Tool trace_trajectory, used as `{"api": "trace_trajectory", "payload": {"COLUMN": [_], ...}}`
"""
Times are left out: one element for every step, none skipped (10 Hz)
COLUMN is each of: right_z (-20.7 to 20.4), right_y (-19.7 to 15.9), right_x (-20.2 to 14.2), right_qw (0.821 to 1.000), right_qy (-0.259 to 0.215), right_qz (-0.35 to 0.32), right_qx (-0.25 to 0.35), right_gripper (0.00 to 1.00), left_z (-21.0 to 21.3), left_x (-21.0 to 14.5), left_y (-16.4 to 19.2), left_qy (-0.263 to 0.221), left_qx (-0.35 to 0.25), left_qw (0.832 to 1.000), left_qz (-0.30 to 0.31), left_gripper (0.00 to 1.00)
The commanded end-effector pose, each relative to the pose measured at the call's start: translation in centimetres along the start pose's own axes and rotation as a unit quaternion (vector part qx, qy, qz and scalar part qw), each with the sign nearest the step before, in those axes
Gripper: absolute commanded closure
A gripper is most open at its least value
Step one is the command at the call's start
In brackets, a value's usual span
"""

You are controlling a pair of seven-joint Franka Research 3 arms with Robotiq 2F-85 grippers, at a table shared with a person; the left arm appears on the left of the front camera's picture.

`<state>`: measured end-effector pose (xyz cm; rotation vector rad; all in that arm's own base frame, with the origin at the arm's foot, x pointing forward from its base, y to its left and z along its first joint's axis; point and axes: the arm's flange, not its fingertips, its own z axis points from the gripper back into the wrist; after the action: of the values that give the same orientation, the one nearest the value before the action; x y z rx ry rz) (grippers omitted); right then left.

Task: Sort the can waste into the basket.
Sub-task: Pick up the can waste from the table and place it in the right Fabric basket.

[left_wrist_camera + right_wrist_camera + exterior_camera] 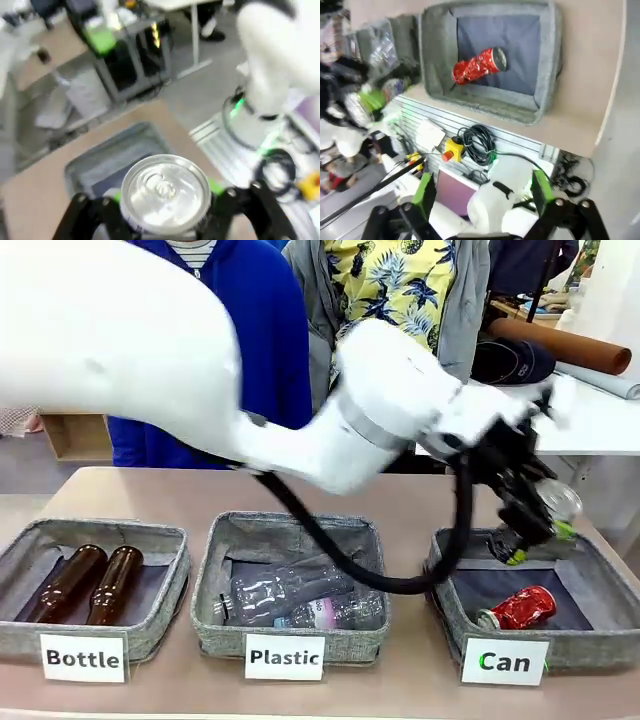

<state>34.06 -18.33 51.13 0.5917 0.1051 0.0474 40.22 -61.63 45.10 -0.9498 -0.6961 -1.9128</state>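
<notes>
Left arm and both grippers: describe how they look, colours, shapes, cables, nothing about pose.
The left arm is glossy white with rounded, bulbous links and a grey ring at one joint. A black cable loops down from it. The left gripper is black, with bright green pads on its jaws. The right gripper is likewise black linkage with green pads.

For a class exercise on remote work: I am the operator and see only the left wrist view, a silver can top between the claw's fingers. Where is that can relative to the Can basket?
Observer: The left claw holds the silver can in the air above the far edge of the Can basket.
Operator: Anything inside already?
Observer: Yes, the crushed red can lies on the lining.
Operator: And the right claw?
Observer: The right claw is open and empty, looking down on that basket.
</notes>
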Motion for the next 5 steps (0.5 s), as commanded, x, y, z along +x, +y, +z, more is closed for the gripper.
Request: {"api": "trace_trajectory", "payload": {"right_z": [0.5, 0.5, 0.5, 0.5, 0.5], "right_y": [1.4, 1.4, 1.4, 1.4, 1.4], "right_x": [1.2, 1.2, 1.2, 1.2, 1.2], "right_qw": [1.0, 1.0, 1.0, 1.0, 1.0], "right_qy": [0.026, 0.026, 0.026, 0.026, 0.026], "right_qz": [0.011, 0.011, 0.011, 0.011, 0.011], "right_qx": [-0.013, -0.013, -0.013, -0.013, -0.013], "right_gripper": [0.0, 0.0, 0.0, 0.0, 0.0], "left_z": [-1.4, -2.2, -2.5, -2.6, -2.8], "left_x": [0.6, -0.4, -1.0, -1.3, -1.4], "left_y": [6.7, 7.5, 8.0, 8.0, 7.6], "left_qy": [0.058, 0.07, 0.09, 0.091, 0.088], "left_qx": [-0.008, -0.007, 0.004, -0.009, -0.014], "left_qw": [0.996, 0.993, 0.99, 0.988, 0.989], "left_qz": [0.065, 0.092, 0.11, 0.123, 0.119], "left_gripper": [0.62, 0.62, 0.62, 0.62, 0.62]}}
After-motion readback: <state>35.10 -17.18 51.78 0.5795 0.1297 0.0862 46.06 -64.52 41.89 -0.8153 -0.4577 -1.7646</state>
